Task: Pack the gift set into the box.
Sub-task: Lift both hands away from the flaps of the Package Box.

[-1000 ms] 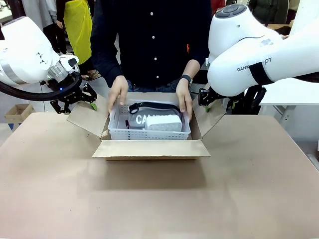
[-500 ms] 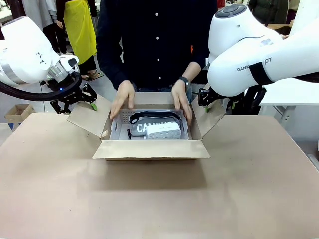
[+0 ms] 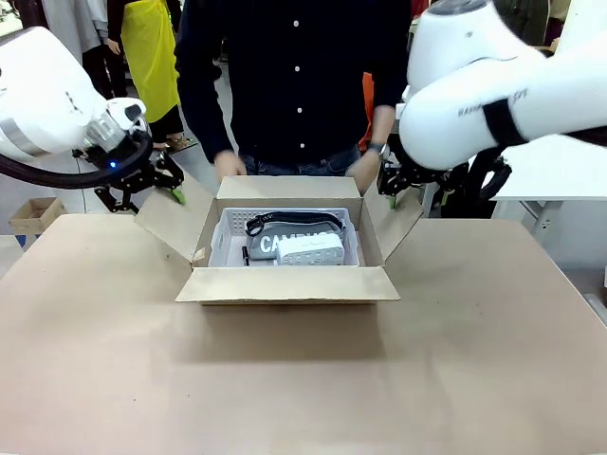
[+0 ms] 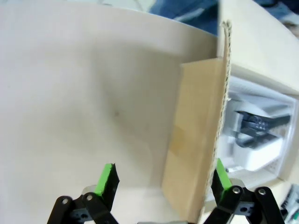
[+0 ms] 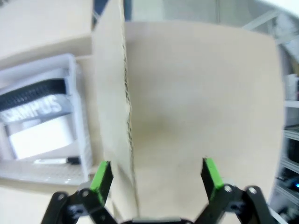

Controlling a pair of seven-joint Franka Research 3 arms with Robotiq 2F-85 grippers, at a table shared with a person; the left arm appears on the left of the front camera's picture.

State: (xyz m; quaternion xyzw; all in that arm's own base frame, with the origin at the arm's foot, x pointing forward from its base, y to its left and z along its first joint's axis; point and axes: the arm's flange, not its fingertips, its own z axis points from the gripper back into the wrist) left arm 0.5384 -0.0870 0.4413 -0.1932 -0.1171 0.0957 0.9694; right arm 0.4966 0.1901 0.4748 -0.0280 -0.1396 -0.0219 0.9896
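The gift set sat inside the open cardboard box (image 3: 285, 284) at mid-bench (image 3: 303, 398): a white tray (image 3: 220, 248) holding a grey lettered pouch (image 3: 270, 243), a black strap (image 3: 289, 220) and a small white box (image 3: 309, 249). All four flaps stood open, with broad bench surface before the near one. The left hand (image 4: 163, 181), fingers spread wide, straddled the left flap's edge. The right hand (image 5: 155, 175), equally wide, straddled the right flap. The right wrist view read "CAMPUS" on the pouch, partly covered from the front. A person stood at the far side.
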